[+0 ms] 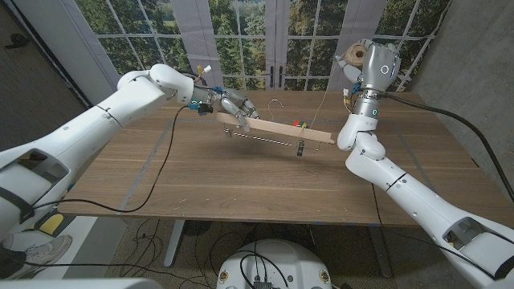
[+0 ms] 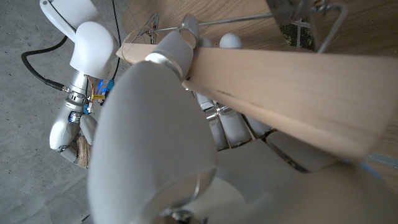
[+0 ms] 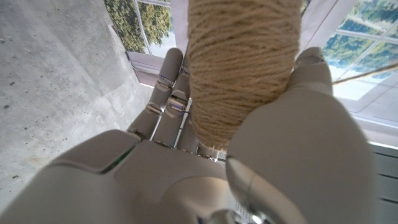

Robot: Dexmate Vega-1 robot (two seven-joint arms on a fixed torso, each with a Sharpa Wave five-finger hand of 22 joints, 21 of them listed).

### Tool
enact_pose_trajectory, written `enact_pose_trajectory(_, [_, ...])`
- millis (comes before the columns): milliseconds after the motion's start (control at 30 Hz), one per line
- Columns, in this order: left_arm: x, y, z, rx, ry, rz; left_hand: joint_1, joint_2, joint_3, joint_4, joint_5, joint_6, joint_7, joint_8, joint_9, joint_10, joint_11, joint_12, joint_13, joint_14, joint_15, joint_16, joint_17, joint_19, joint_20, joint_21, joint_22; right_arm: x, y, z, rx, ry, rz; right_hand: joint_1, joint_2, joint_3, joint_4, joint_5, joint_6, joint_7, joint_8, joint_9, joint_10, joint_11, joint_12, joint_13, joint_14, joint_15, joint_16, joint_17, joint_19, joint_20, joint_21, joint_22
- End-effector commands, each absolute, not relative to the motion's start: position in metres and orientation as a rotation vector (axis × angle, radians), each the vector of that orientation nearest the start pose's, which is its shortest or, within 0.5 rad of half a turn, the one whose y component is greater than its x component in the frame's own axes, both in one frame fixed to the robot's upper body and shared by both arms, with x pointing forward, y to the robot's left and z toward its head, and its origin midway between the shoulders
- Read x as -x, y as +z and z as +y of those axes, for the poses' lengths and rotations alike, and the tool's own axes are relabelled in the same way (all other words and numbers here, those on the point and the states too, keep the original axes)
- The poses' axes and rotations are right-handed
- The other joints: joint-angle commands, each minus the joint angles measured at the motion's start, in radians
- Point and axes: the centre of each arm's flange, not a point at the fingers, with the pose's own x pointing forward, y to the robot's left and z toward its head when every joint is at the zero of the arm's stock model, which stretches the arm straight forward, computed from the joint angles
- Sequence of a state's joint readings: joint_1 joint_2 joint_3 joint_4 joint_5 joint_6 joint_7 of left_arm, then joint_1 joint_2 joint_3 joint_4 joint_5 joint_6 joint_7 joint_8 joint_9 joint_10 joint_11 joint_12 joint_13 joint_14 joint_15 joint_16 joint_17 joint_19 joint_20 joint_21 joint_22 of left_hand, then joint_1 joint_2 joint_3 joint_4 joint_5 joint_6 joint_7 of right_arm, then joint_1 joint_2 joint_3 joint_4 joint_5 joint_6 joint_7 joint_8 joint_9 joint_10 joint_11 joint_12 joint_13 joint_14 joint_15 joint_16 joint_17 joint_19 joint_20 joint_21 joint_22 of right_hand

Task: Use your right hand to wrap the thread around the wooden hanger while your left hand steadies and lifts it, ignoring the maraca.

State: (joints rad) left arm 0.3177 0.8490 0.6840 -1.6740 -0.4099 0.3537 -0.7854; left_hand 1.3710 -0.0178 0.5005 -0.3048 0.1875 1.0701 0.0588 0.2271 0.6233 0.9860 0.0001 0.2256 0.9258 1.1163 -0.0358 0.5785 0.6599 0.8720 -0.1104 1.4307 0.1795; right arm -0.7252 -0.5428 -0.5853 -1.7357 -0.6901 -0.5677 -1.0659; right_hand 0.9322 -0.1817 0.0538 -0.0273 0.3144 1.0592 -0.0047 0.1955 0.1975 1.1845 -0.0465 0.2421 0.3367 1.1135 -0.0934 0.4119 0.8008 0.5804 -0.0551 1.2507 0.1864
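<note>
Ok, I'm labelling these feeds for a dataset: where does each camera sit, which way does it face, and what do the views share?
Head view: on the robot's head, looking down over the table; both arms show, left robot hand holding the wooden hanger.
Left wrist view: on the left wrist, looking along the left robot hand at the hanger.
Right wrist view: on the right wrist, looking along the right robot hand gripping the thread spool.
Shared: head and left wrist views both show the hanger.

No text, label or number can be read anywhere.
</note>
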Motion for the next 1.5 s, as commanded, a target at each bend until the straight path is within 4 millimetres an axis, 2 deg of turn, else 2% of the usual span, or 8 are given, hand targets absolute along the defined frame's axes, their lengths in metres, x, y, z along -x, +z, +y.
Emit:
enact_pose_trajectory(33, [-0.582, 0.133, 0.204, -0.875, -0.823, -0.225, 0.004, 0.159, 0.153, 0.148, -0.003, 0.008, 0.003, 0.008, 0.002, 0.002, 0.001, -0.002, 0.001, 0.227, -0.175, 0.006, 0.006, 0.006, -0.109, -0.001, 0.004, -0.501, 0.115, -0.212, 0.886, -1.144, -1.298, 0.337, 0.335, -0.002, 0.002, 0.007, 0.067, -0.058, 0.006, 0.006, 0.009, -0.001, -0.004, 0.006, 0.114, -0.127, -0.001, 0.003, -0.003, -0.138, 0.006, -0.001])
enact_pose_trajectory(100, [-0.582, 0.133, 0.205, -0.876, -0.799, -0.228, 0.004, 0.159, 0.153, 0.148, -0.003, 0.008, 0.005, 0.008, 0.002, 0.004, 0.000, -0.003, -0.001, 0.226, -0.175, 0.004, 0.004, 0.006, -0.109, -0.001, 0.004, -0.498, 0.116, -0.207, 0.886, -1.140, -1.327, 0.338, 0.336, -0.003, 0.003, 0.007, 0.067, -0.059, 0.006, 0.006, 0.008, -0.009, -0.005, 0.007, 0.115, -0.127, -0.002, 0.004, -0.003, -0.138, 0.007, -0.001])
enact_pose_trajectory(367, [-0.584, 0.136, 0.210, -0.850, -0.703, -0.235, 0.005, 0.159, 0.153, 0.148, -0.003, 0.008, 0.005, 0.007, 0.003, 0.003, 0.000, -0.004, -0.001, 0.230, -0.175, 0.003, 0.001, 0.007, -0.109, -0.001, 0.004, -0.484, 0.114, -0.196, 0.888, -1.123, -1.407, 0.339, 0.336, -0.005, 0.004, 0.008, 0.067, -0.060, 0.006, 0.006, 0.010, -0.006, -0.008, 0.005, 0.115, -0.127, -0.003, 0.005, -0.004, -0.138, 0.008, -0.001])
enact_pose_trajectory(500, [-0.587, 0.137, 0.212, -0.826, -0.650, -0.241, 0.005, 0.159, 0.153, 0.147, -0.003, 0.009, 0.004, 0.006, 0.002, 0.000, -0.002, -0.004, 0.000, 0.230, -0.175, 0.003, 0.003, 0.007, -0.109, -0.002, 0.004, -0.477, 0.110, -0.193, 0.900, -1.135, -1.429, 0.340, 0.336, -0.007, 0.006, 0.008, 0.068, -0.061, 0.006, 0.006, 0.010, -0.016, -0.008, 0.008, 0.116, -0.127, -0.004, 0.006, -0.005, -0.138, 0.008, -0.001])
enact_pose_trajectory(567, [-0.588, 0.137, 0.211, -0.807, -0.640, -0.249, 0.005, 0.159, 0.153, 0.147, -0.003, 0.010, 0.003, 0.006, 0.001, 0.004, -0.002, -0.003, -0.002, 0.230, -0.175, 0.003, 0.002, 0.007, -0.109, -0.001, 0.004, -0.473, 0.107, -0.192, 0.909, -1.137, -1.434, 0.341, 0.336, -0.007, 0.006, 0.008, 0.068, -0.063, 0.006, 0.006, 0.012, -0.010, -0.008, 0.008, 0.116, -0.128, -0.005, 0.007, -0.005, -0.138, 0.009, -0.001])
enact_pose_trajectory(1033, [-0.585, 0.139, 0.212, -0.696, -0.573, -0.348, 0.003, 0.159, 0.152, 0.149, -0.003, 0.012, 0.003, 0.006, 0.000, 0.001, -0.004, -0.002, 0.002, 0.230, -0.174, -0.001, -0.001, 0.007, -0.108, -0.002, 0.003, -0.452, 0.066, -0.189, 1.000, -1.171, -1.352, 0.344, 0.336, -0.012, 0.009, 0.008, 0.067, -0.061, 0.006, 0.006, 0.013, -0.010, -0.009, 0.011, 0.116, -0.128, -0.008, 0.009, -0.008, -0.139, 0.010, -0.001])
enact_pose_trajectory(1333, [-0.584, 0.142, 0.212, -0.643, -0.558, -0.399, 0.001, 0.159, 0.152, 0.150, -0.003, 0.017, 0.001, 0.007, 0.000, 0.006, -0.005, -0.002, -0.001, 0.230, -0.173, -0.002, -0.002, 0.007, -0.108, -0.003, 0.003, -0.452, 0.042, -0.191, 1.049, -1.167, -1.244, 0.345, 0.337, -0.015, 0.012, 0.008, 0.068, -0.065, 0.006, 0.006, 0.014, -0.011, -0.011, 0.012, 0.117, -0.127, -0.010, 0.010, -0.009, -0.139, 0.011, -0.001])
enact_pose_trajectory(1500, [-0.584, 0.143, 0.212, -0.598, -0.560, -0.424, 0.001, 0.158, 0.152, 0.150, -0.003, 0.020, 0.001, 0.008, 0.000, 0.005, -0.004, -0.002, -0.001, 0.231, -0.173, -0.002, -0.001, 0.007, -0.108, -0.003, 0.003, -0.458, 0.029, -0.195, 1.058, -1.151, -1.166, 0.346, 0.338, -0.016, 0.013, 0.008, 0.067, -0.064, 0.006, 0.006, 0.015, -0.010, -0.012, 0.013, 0.117, -0.128, -0.010, 0.011, -0.010, -0.139, 0.012, -0.001])
